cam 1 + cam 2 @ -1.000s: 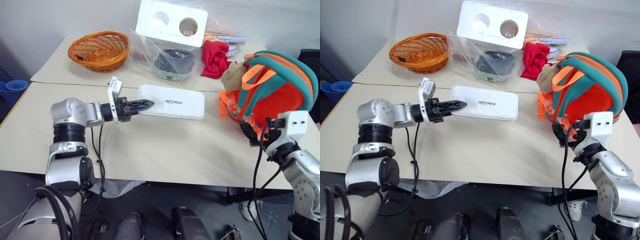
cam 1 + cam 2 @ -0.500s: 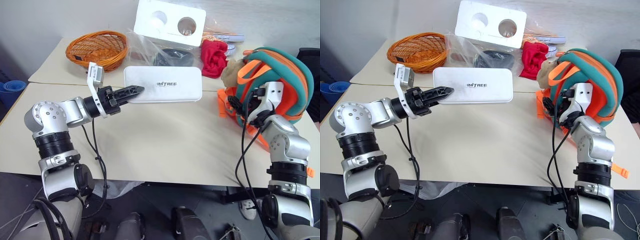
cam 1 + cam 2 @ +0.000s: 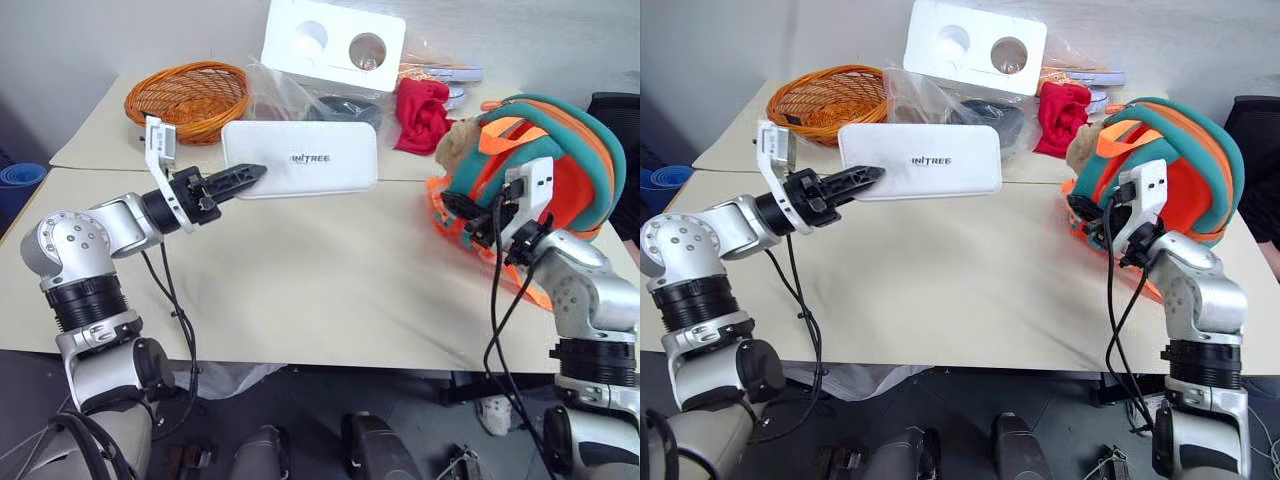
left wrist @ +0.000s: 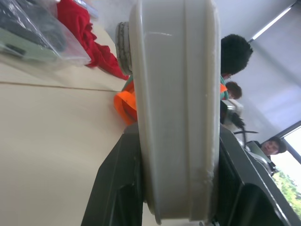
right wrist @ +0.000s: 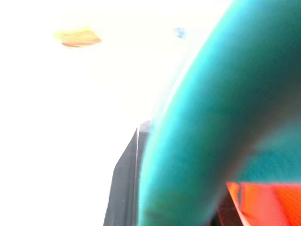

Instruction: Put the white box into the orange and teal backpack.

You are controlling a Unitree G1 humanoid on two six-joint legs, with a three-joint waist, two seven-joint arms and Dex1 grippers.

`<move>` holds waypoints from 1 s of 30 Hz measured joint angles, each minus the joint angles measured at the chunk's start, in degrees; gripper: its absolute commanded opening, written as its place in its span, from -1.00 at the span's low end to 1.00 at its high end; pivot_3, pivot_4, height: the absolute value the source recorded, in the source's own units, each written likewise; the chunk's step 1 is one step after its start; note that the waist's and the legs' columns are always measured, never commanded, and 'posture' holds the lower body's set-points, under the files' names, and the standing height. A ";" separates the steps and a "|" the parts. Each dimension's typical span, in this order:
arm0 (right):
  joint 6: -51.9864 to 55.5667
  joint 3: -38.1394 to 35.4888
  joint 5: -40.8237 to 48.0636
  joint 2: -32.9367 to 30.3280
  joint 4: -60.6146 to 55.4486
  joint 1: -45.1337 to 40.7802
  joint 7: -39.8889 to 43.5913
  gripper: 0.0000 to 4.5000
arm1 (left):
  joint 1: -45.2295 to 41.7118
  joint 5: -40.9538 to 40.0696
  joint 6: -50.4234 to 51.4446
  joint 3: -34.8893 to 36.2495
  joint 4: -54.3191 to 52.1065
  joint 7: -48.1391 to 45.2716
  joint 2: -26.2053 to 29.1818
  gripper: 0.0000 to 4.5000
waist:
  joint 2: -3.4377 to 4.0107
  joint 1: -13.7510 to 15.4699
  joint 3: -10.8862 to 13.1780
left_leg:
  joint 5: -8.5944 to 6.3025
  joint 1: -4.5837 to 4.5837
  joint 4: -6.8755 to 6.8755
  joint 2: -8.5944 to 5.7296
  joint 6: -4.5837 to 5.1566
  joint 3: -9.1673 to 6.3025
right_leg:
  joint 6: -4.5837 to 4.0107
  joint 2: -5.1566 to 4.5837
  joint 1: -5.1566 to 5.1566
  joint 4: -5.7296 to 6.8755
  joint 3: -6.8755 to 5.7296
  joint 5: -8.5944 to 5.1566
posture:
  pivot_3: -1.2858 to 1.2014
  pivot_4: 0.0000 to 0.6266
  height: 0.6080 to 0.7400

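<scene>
Left eye view: left hand (image 3: 245,175) has lifted the flat white rectangular box (image 3: 300,159) off the tabletop (image 3: 320,290), clamping its end, while right hand (image 3: 462,212) has just closed on the orange and teal fabric backpack (image 3: 555,160), likely readying insertion.

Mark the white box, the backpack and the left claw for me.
white box (image 3: 315,160): left eye view, lettered top face.
backpack (image 3: 560,135): left eye view, teal strap.
left claw (image 3: 248,173): left eye view, fingertips.

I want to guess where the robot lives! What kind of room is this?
Probably a robot test room or lab, not a home. Plain tables pushed together hold practice things: an orange wicker basket, a styrofoam block and a backpack.
</scene>
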 measured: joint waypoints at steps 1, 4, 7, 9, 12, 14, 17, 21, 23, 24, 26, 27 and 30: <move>2.49 -0.12 2.53 -1.89 -3.30 1.25 1.86 -0.99 | 0.02 0.20 -1.67 -0.88 0.30 -0.68 0.79 -0.38 | -0.01 0.09 0.00 | 0.00 -0.02 0.00 0.01 0.00 -0.06 | 0.00 0.00 0.00 -0.02 0.00 0.00 | 0.03 -0.52 1.00; 8.36 -1.19 9.83 -9.08 -12.85 6.34 7.72 -0.99 | -0.22 0.17 -5.56 -1.48 1.24 -2.59 1.89 -0.38 | -0.03 0.42 0.03 | -0.02 -0.07 -0.01 0.02 0.01 -0.09 | 0.00 0.00 0.00 -0.17 0.00 0.00 | 0.03 -0.52 1.00; 13.58 -4.34 18.75 -14.33 -19.63 10.37 12.23 -0.99 | -0.84 -0.55 -8.37 -1.70 1.85 -4.59 2.00 -0.38 | -0.10 0.67 0.08 | -0.05 -0.08 0.01 0.00 0.08 -0.08 | 0.00 -0.02 0.01 -0.28 0.01 0.00 | 0.03 -0.52 1.00; 16.82 -8.45 26.36 -17.90 -23.45 12.82 14.74 -0.99 | -1.27 -2.00 -9.59 -1.73 1.89 -5.04 1.72 -0.38 | -0.12 0.95 0.09 | -0.06 -0.08 0.02 0.00 0.11 -0.11 | 0.00 -0.03 0.01 -0.27 0.01 0.00 | 0.03 -0.52 1.00; 19.52 -12.92 34.24 -21.71 -26.48 15.24 16.32 -0.99 | -1.08 -5.06 -9.66 -1.72 -0.19 -6.10 1.53 -0.38 | -0.21 1.17 0.14 | -0.09 -0.11 0.03 0.01 0.17 -0.14 | 0.00 -0.04 0.01 -0.29 0.01 0.00 | 0.03 -0.52 1.00; 20.65 -14.85 36.43 -23.53 -26.77 16.63 16.41 -0.99 | -0.13 -8.28 -9.23 -1.84 -3.78 -8.14 1.53 -0.38 | -0.24 1.23 0.16 | -0.08 -0.13 0.04 0.00 0.16 -0.15 | 0.00 -0.07 0.02 -0.32 0.01 0.00 | 0.03 -0.52 1.00; 21.51 -16.32 37.82 -25.26 -25.76 18.40 16.48 -0.99 | 1.21 -11.10 -9.51 -2.85 -8.07 -9.93 1.43 -0.38 | -0.24 1.39 0.16 | -0.08 -0.11 0.09 -0.02 0.19 -0.15 | 0.00 -0.11 0.06 -0.33 0.01 0.00 | 0.03 -0.52 1.00; 21.71 -17.45 39.58 -26.94 -24.58 19.21 17.23 -0.99 | 4.48 -7.76 -15.84 -10.25 -10.85 -12.28 0.92 -0.38 | -0.24 1.43 0.16 | -0.14 0.04 0.09 -0.03 0.32 -0.25 | 0.00 -0.10 0.30 -0.47 -0.05 0.00 | 0.03 -0.52 1.00; 21.58 -17.44 39.53 -27.00 -23.64 19.19 17.02 -0.99 | 5.33 -4.00 -20.89 -14.48 -10.95 -13.50 0.98 -0.38 | -0.24 1.44 0.16 | -0.27 0.05 0.10 -0.04 0.54 -0.30 | -0.01 -0.11 0.37 -0.54 -0.09 0.00 | 0.03 -0.52 1.00; 21.54 -17.43 39.46 -27.00 -23.17 19.19 16.94 -0.99 | 5.43 -1.99 -23.67 -16.52 -10.95 -14.04 0.98 -0.38 | -0.24 1.47 0.16 | -0.29 0.04 0.10 -0.05 0.57 -0.30 | 0.00 -0.12 0.38 -0.57 -0.09 0.00 | 0.03 -0.52 1.00; 21.49 -17.45 39.44 -27.00 -23.13 19.31 16.89 -0.99 | 5.30 0.12 -27.31 -18.47 -10.77 -14.87 0.94 -0.38 | -0.24 1.50 0.16 | -0.32 0.03 0.09 -0.04 0.60 -0.30 | 0.00 -0.12 0.38 -0.63 -0.09 0.00 | 0.03 -0.52 1.00; 21.49 -17.55 39.51 -27.00 -23.20 19.73 16.89 -0.99 | 4.85 0.28 -28.03 -18.71 -10.27 -15.09 0.89 -0.38 | -0.24 1.52 0.16 | -0.32 0.01 0.08 -0.03 0.61 -0.32 | 0.00 -0.12 0.38 -0.66 -0.11 0.00 | 0.03 -0.52 1.00; 21.67 -18.80 40.29 -27.00 -23.48 21.69 16.95 -0.99 | 2.96 -0.28 -27.93 -18.23 -8.32 -15.79 1.10 -0.38 | -0.24 1.56 0.16 | -0.34 -0.07 0.10 -0.04 0.64 -0.38 | 0.00 -0.13 0.37 -0.70 -0.17 0.00 | 0.03 -0.52 1.00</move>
